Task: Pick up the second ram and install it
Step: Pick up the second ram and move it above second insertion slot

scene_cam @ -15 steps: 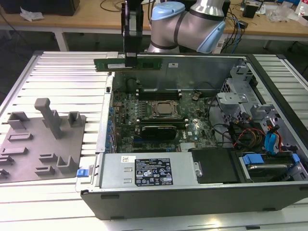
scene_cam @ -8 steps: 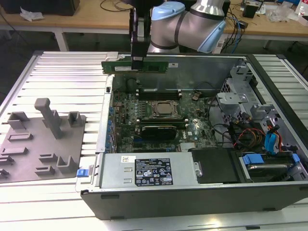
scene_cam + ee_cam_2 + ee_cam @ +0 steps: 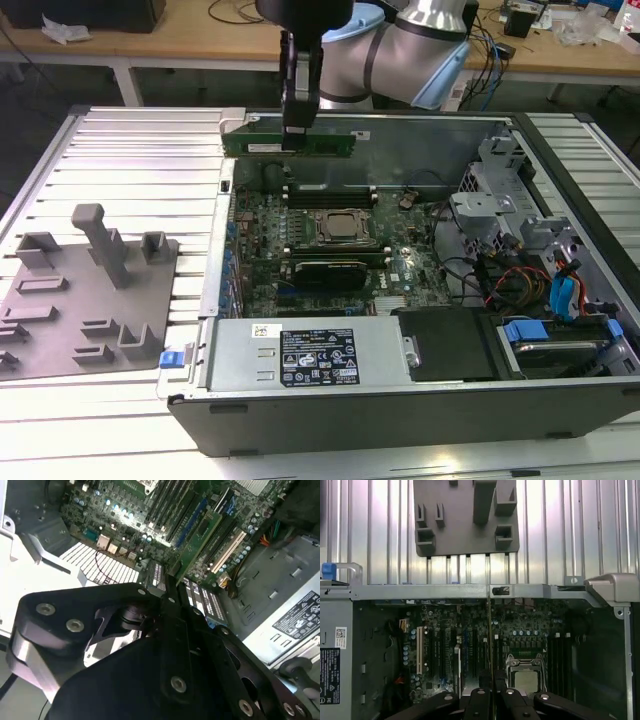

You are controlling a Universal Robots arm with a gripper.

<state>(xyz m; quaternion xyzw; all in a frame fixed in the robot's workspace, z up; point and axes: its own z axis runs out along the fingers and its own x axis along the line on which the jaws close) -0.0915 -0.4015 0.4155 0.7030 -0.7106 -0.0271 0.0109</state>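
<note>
Open computer case [image 3: 400, 428] lies beneath the gripper [image 3: 297, 133]. The grey plastic tray [image 3: 60, 335] sits well off to the exterior view's left of it. The power supply [image 3: 310, 355] lies well apart from the gripper. Its fingers pinch the second ram [image 3: 335, 142] near mid-length, held level, raised clear of the motherboard [image 3: 260, 225] and CPU socket [image 3: 345, 228] below.

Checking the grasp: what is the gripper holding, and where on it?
The long green circuit-board ram stick, pinched by the fingers on its upper edge near mid-length.
</note>
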